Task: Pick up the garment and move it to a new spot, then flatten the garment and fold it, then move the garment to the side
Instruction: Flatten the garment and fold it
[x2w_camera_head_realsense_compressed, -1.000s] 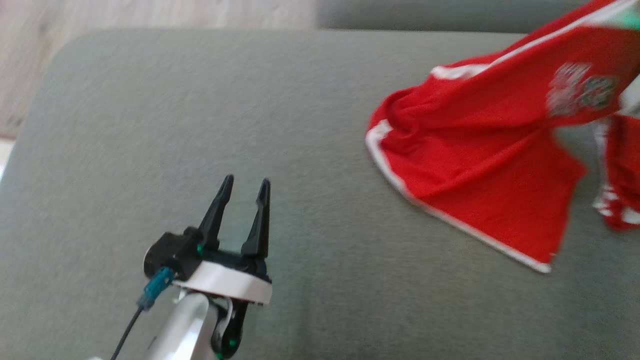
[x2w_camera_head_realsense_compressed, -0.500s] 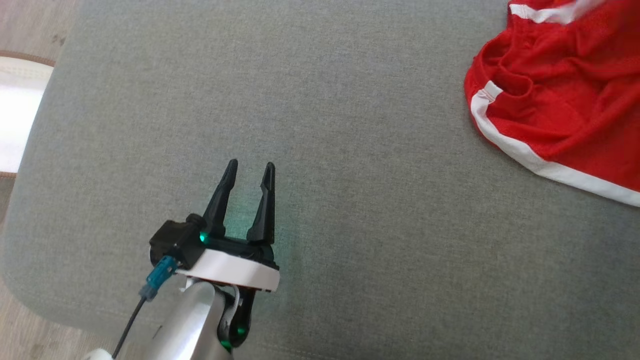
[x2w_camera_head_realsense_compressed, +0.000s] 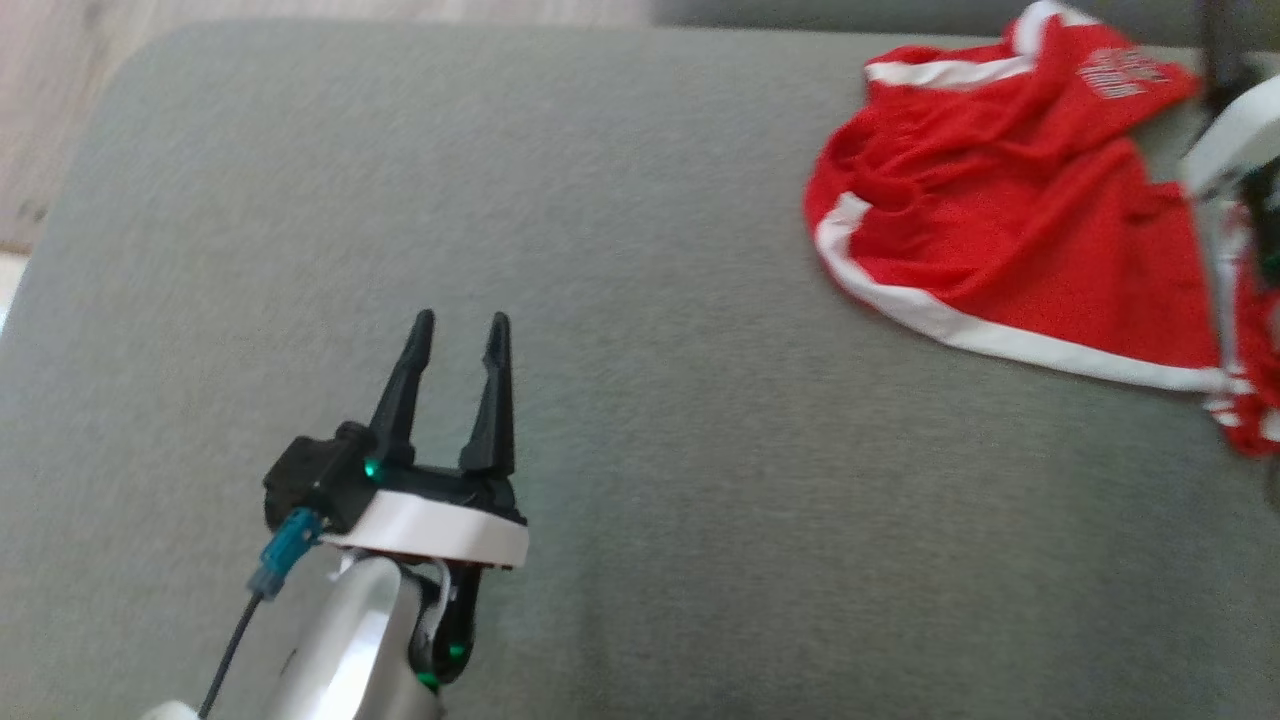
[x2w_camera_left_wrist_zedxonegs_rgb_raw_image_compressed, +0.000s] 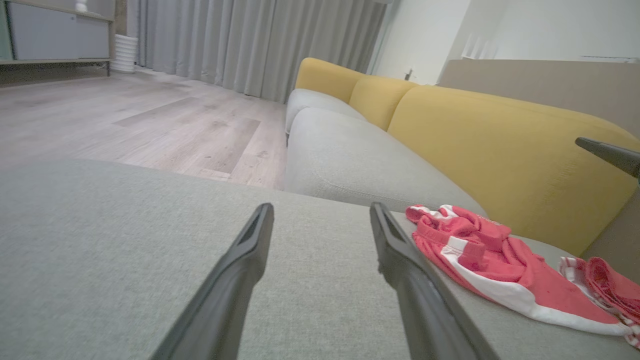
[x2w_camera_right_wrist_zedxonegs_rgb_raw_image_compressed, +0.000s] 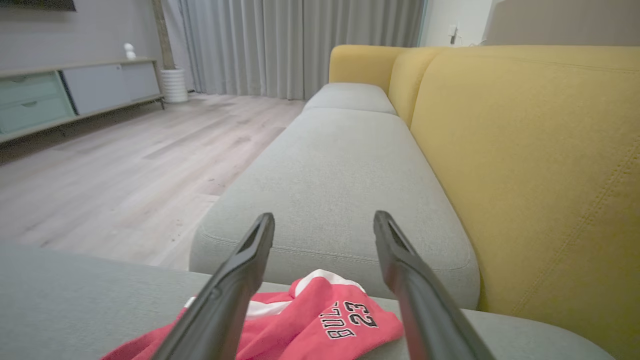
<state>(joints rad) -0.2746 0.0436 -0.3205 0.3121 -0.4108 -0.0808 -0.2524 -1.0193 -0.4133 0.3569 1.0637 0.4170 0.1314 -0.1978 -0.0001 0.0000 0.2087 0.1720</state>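
Head view: the left end effector (x2w_camera_head_realsense_compressed: 461, 320) was over the bare grey seat cushion (x2w_camera_head_realsense_compressed: 700, 450) at lower left, its two dark fingers spread with nothing between them.
Garment: the red garment (x2w_camera_head_realsense_compressed: 1010, 230) with white trim lay crumpled on the same cushion at upper right, well apart from the left end effector.
Right edge of head view: a blurred white and dark part of the right arm (x2w_camera_head_realsense_compressed: 1235, 140) stood just beside the garment; its fingers could not be made out there.
Right wrist view: the right end effector (x2w_camera_right_wrist_zedxonegs_rgb_raw_image_compressed: 323, 216) stood open and empty, with the garment lying on the cushion below its fingers.
Print: black lettering and the number 23 were legible from the right wrist, but blurred in the head view.
Left wrist view: the garment lay to the right of the open fingers, in front of a yellow backrest (x2w_camera_left_wrist_zedxonegs_rgb_raw_image_compressed: 500, 150).
Added by the wrist views: a wooden floor (x2w_camera_right_wrist_zedxonegs_rgb_raw_image_compressed: 125, 165), grey curtains (x2w_camera_right_wrist_zedxonegs_rgb_raw_image_compressed: 300, 45) and a low sideboard (x2w_camera_right_wrist_zedxonegs_rgb_raw_image_compressed: 75, 95).
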